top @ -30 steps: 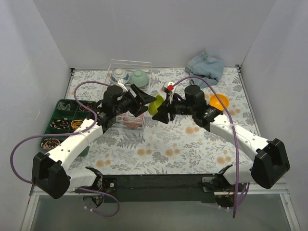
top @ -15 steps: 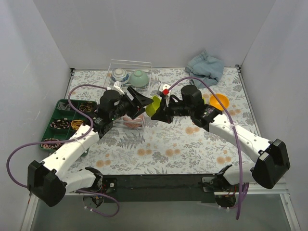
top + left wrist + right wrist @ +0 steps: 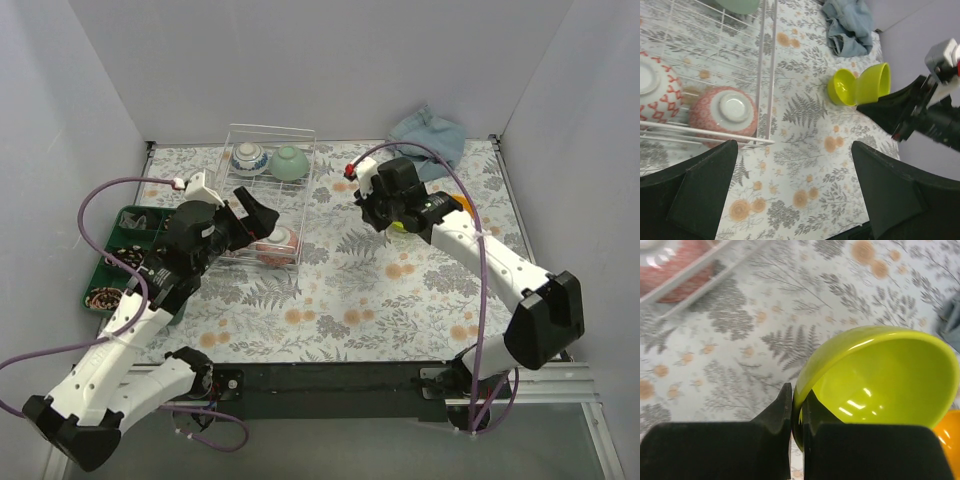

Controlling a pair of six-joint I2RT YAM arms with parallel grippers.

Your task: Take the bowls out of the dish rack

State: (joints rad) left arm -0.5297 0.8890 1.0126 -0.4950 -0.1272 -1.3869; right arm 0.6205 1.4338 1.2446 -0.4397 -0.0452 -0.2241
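Because the right claw (image 3: 797, 395) pinched only the thin rim of a lime bowl (image 3: 875, 380) above the table — near the orange bowl (image 3: 948, 432) — the bowl risked slipping free and dropping. The left claw (image 3: 794, 147) hung spread wide at the rack (image 3: 767, 75), with nothing inside.

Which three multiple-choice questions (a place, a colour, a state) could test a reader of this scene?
1. The pinkish bowl lies: A) in the dish rack; B) in the right claw; C) in the left claw.
2. The bowl in the right claw is: A) orange; B) lime green; C) blue.
3. The left claw is: A) shut on a bowl; B) shut, empty; C) open, empty.
Key: 1A, rack wires surround it; 2B, it shows bright yellow-green; 3C, its sides stand wide apart, holding nothing.
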